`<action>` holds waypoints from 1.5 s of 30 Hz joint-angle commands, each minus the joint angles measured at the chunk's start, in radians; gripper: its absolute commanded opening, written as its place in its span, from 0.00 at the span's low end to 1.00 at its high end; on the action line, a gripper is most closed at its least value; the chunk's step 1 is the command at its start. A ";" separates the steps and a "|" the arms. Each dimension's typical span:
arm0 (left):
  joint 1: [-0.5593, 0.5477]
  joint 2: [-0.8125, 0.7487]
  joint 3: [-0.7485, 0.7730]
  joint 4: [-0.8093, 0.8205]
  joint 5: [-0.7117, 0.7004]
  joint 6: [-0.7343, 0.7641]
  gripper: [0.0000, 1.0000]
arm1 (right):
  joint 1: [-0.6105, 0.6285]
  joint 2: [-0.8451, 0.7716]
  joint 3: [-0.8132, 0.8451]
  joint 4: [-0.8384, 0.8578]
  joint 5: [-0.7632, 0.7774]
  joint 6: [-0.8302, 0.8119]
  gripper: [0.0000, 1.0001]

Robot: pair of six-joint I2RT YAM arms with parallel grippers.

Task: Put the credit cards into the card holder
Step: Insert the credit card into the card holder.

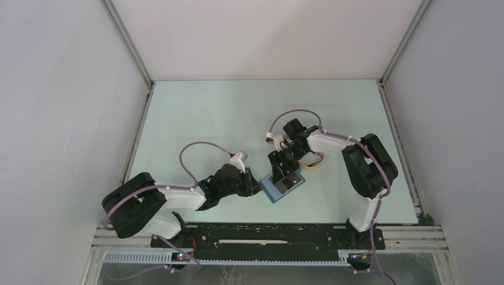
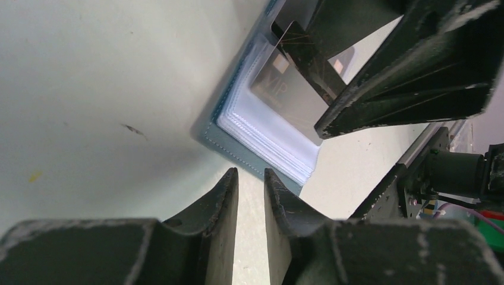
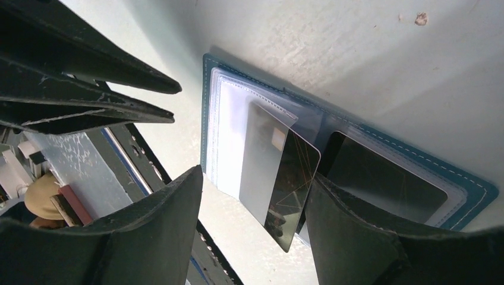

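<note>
Wallet (image 3: 214, 77) lies open and flat on table (image 1: 238, 113), near-centre, betw the two claws. R claw (image 3: 255, 177) hangs right over it, jaws spread wide, pinching nothing. A card (image 3: 279, 178), part grey, part black, sits betw the fingers w/o either clearly touching it. One end of it is tucked under a clear pocket on one half of wallet, the rest sticks out past the wallet's edge, so approx half in. 2nd card (image 3: 380, 178), dark, lies fully in a pocket on the other half. L claw (image 2: 250, 173) is low at wallet's left edge, jaws only a slit apart, nothing in the slit. Whether its tips touch wallet: can't tell. Tray (image 1: 321, 158) sits just right of wallet, a bit farther back, contents too small to read.

Progress, as a judgement: one card stowed, one partway in & needing a push home. Any more cards waiting can't be confirmed from these views, so approx mid-task or later
</note>
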 commanded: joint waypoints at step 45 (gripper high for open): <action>-0.077 0.014 -0.047 0.170 -0.033 -0.066 0.26 | 0.005 -0.052 0.033 -0.050 0.046 -0.099 0.58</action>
